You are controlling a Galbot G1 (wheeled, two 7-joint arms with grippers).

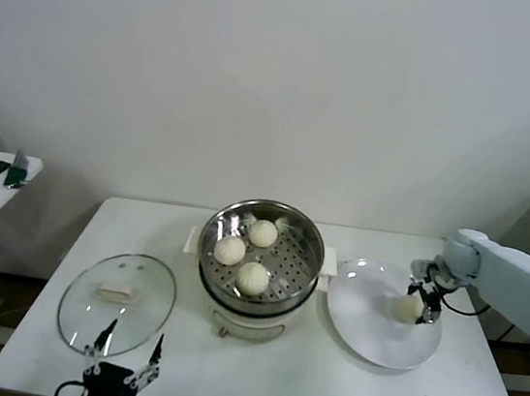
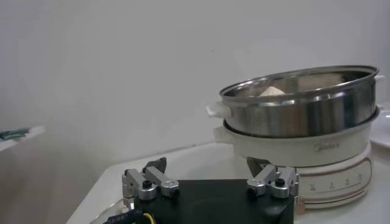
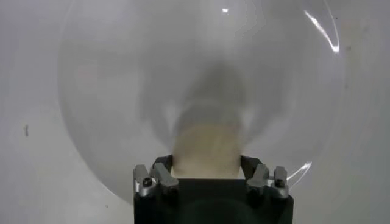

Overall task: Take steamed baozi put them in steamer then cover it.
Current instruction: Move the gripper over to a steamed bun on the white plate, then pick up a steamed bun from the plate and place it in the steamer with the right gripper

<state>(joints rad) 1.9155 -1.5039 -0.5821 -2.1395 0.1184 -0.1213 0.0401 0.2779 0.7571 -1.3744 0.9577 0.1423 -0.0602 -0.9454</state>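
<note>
White plate [image 1: 364, 338] right of frame: my right end effector [image 1: 419, 306] straddles last baozi [image 1: 411, 308], fingers not yet clamped. Three baozi in steamer [image 1: 307, 252], centre. Cover [image 1: 117, 303] lower left beside open, idle left end effector [image 1: 127, 356].

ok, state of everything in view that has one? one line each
steamer: uncovered, three buns inside
cover: off, lying flat on the table left of the steamer
fourth bun: on the white plate, between the right gripper's fingers
right gripper: down around that bun
left gripper: open, idle near the cover
</note>
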